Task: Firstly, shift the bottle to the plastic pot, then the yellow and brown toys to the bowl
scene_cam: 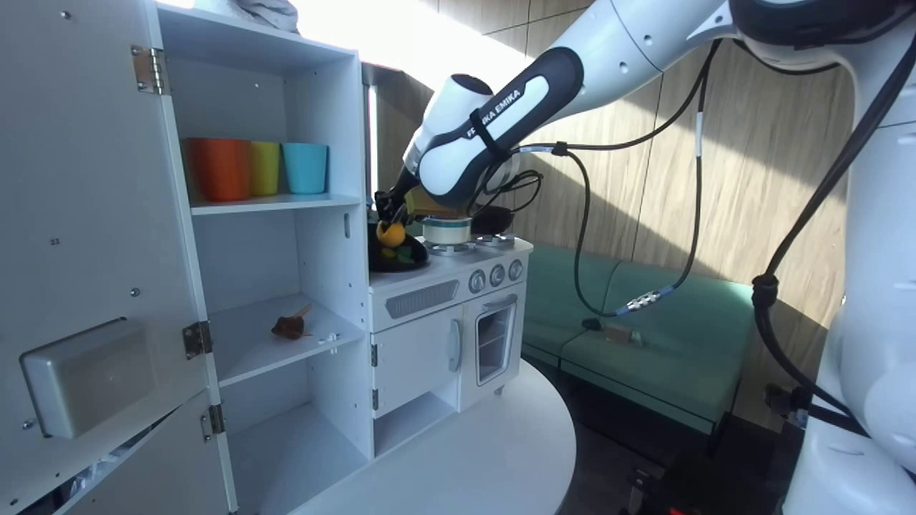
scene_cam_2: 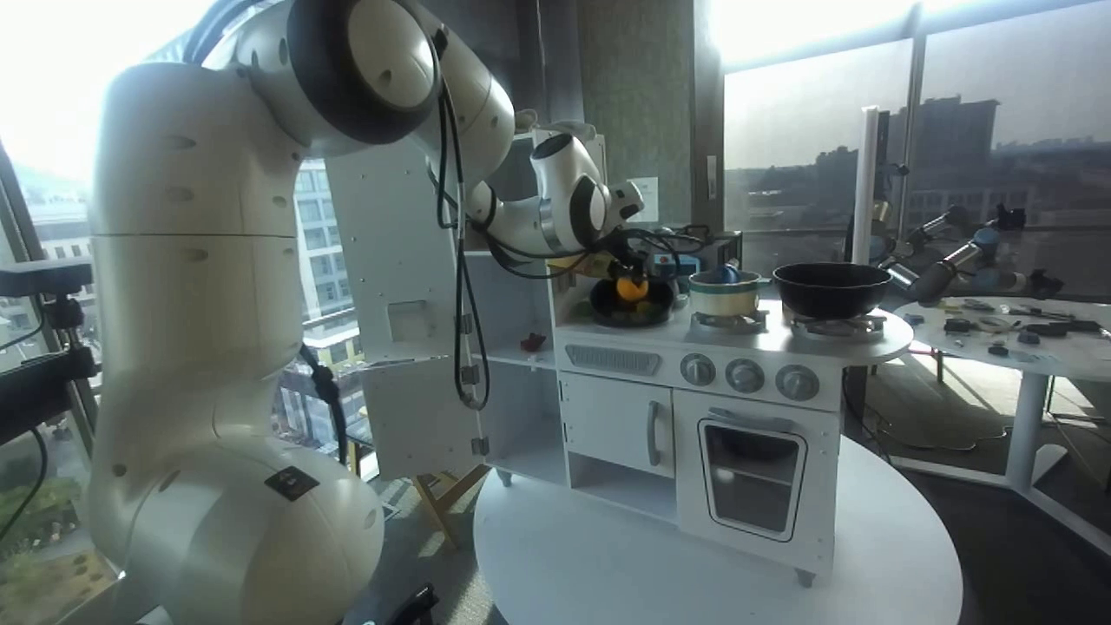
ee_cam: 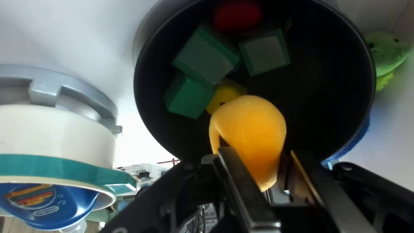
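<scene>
In the wrist view the yellow toy point(ee_cam: 252, 129) sits between the fingers of my gripper point(ee_cam: 259, 152), over the black bowl point(ee_cam: 323, 74). It leans on the left finger point(ee_cam: 241, 181), while a dark gap separates it from the right finger, so the jaws stand open around it. Both exterior views place the toy point(scene_cam: 391, 234) above the bowl point(scene_cam_2: 599, 314). The blue bottle point(ee_cam: 48, 204) stands inside the pale plastic pot point(ee_cam: 55, 136), beside the bowl on the stove. A brown toy point(scene_cam: 290, 327) lies on the cabinet's middle shelf.
Green blocks point(ee_cam: 207, 55), a red thing point(ee_cam: 237, 16) and a small yellow piece point(ee_cam: 223, 97) lie in the bowl. A green plush point(ee_cam: 385, 51) rests by its rim. A black pan point(scene_cam_2: 831, 289) occupies the far burner; cups point(scene_cam: 222, 169) fill the upper shelf.
</scene>
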You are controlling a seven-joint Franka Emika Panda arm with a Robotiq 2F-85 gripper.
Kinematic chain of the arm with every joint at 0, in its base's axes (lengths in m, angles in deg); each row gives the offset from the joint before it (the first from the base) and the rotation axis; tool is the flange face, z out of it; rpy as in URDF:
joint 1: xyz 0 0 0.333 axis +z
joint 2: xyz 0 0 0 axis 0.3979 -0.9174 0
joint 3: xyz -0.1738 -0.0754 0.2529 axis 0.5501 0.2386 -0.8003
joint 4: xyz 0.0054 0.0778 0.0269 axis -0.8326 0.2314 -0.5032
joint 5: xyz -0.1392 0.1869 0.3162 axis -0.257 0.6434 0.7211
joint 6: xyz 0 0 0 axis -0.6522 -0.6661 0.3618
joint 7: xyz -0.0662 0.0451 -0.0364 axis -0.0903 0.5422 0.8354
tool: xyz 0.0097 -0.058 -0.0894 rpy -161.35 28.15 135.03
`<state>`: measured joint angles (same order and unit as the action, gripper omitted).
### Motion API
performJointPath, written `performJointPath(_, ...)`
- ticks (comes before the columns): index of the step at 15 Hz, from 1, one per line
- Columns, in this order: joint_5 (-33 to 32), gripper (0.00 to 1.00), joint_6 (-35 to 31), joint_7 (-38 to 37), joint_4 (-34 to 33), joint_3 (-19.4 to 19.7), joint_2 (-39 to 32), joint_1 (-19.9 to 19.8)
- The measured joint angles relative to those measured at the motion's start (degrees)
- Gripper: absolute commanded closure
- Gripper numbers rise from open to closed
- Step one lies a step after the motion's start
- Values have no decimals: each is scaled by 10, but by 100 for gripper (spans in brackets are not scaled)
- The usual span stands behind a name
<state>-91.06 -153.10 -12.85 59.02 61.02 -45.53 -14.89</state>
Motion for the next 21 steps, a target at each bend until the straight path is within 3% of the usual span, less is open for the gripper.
performJointPath(4, 11, 3, 0, 6, -8, -3, -6, -2)
performJointPath(12, -10, 0, 6, -18, -9, 3, 4, 1)
performJointPath(14, -66, 0, 19, -68, -6, 17, 16, 7)
performJointPath(17, -206, 0, 58, -194, 2, 39, 51, 22)
performJointPath(21, -311, 0, 153, -312, 31, 27, 111, 38)
